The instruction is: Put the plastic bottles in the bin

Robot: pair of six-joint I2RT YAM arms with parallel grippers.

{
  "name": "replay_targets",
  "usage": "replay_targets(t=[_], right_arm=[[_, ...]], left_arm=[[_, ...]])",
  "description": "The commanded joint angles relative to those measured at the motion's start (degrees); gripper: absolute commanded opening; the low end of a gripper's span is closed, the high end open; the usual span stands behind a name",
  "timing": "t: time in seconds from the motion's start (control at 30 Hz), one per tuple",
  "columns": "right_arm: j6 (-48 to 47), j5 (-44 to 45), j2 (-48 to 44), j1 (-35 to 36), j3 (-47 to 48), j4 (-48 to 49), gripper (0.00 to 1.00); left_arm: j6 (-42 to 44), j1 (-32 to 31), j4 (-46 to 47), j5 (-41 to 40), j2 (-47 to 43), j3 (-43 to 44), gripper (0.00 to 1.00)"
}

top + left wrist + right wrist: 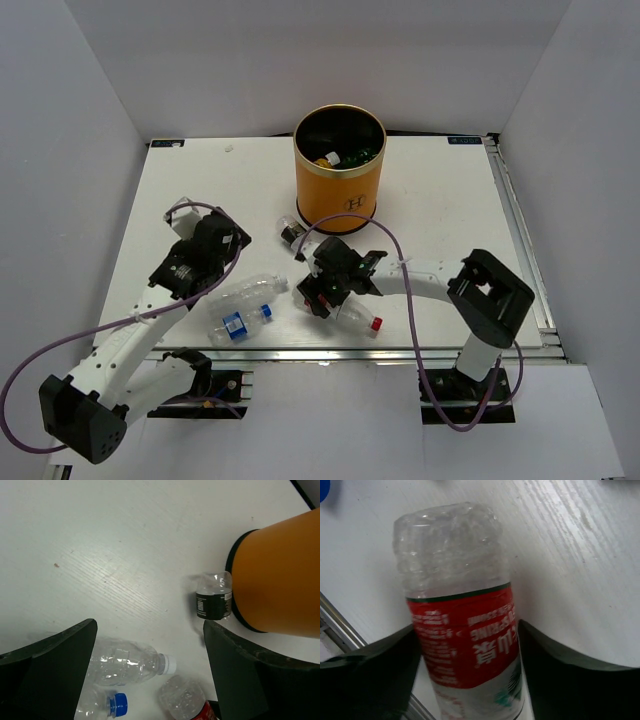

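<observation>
While your 2 arms stood before the bin [335, 190], the table [440, 230] held this:
Bin: orange, upright; a green bottle [362, 153] and a yellow cap [327, 160] showed inside it.
Black-label bottle [290, 232]: lay against the bin's base, on its near-left side.
Red-label bottle [352, 316]: lay nearer you than the bin, between your right fingers.
Right gripper [470, 650]: jaws on either side of the red label, close against it; you could not tell whether they pressed it.
Left gripper [150, 650]: jaws wide apart, holding nothing, near-left of the bin.
White-cap bottle [248, 292], blue-cap bottle [238, 323]: lay side by side, well apart from the bin on its near-left.
</observation>
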Motion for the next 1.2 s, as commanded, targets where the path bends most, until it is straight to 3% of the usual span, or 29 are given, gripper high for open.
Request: replay_targets(t=[0.0,0.07,0.1,0.17,0.33,0.4,0.5,0.53,0.73,0.77,0.87,0.93,1.0,1.03,1.1,1.17], right_arm=[[1.14,3.43,-4.71,0.16,2.99,-0.78,0.74],[0.79,4.14,-8.30,0.07,3.25,-0.77,0.62],[0.61,6.49,-9.63,0.07,3.60,-0.95,0.42],[-0.44,8.00,-14.36,0.07,4.74,-0.78,0.27],[-3.60,10.28,-23.96,-0.02,11.23,5.17,0.28],[-7.71,15.09,-27.48,-0.19,13.00,9.57,0.28],[-10.55,22.94,-29.51,-2.38,14.33,24.23,0.27],[-11.60,23.04,-29.25,-3.52,14.67,31.58,0.26],[-13.72,22.96,-17.24,-12.75,22.84,50.09,0.28],[-13.63,21.56,-15.29,-15.55,24.24,54.12,0.29],[-13.98,17.95,-7.05,-20.30,29.61,62.82,0.43],[-12.41,17.59,-1.77,-22.07,32.95,64.96,0.39],[-6.88,15.50,0.28,-23.83,34.54,62.09,0.44],[-5.82,14.61,1.07,-24.01,34.54,61.02,0.53],[-5.72,11.63,0.90,-24.01,32.71,60.83,0.86],[-6.42,11.08,0.38,-24.01,31.64,59.53,0.89]], left_arm=[[-5.63,0.11,-5.75,-3.74,-0.52,-0.64,0.98],[-6.25,0.11,-6.46,-3.92,-0.34,-0.46,0.98],[-6.34,0.11,-6.64,-3.83,-0.34,-0.37,0.98],[-6.43,0.11,-6.47,-3.66,-0.69,-0.63,0.98],[-6.52,0.11,-5.15,-5.32,-0.96,-2.30,0.98],[-6.87,0.11,-5.76,-5.06,0.01,-2.13,0.98],[-6.96,0.11,-6.20,-4.10,0.98,-1.60,0.98],[-7.04,0.11,-6.29,-3.66,1.24,-1.69,0.98],[-7.93,0.11,-6.12,0.64,1.59,-2.74,0.98],[-7.75,0.11,-6.11,1.61,1.42,-3.53,0.98],[-8.27,0.11,-6.64,3.19,0.63,-4.41,0.98],[-8.63,0.11,-6.73,4.95,-0.25,-5.38,0.98],[-8.71,0.11,-6.90,5.75,-0.95,-6.61,0.98],[-10.02,0.11,-7.51,5.75,-1.30,-6.79,0.98],[-11.17,0.11,-9.71,6.62,-2.27,-6.79,0.98],[-12.40,0.11,-11.12,8.02,-2.97,-6.61,0.98]])
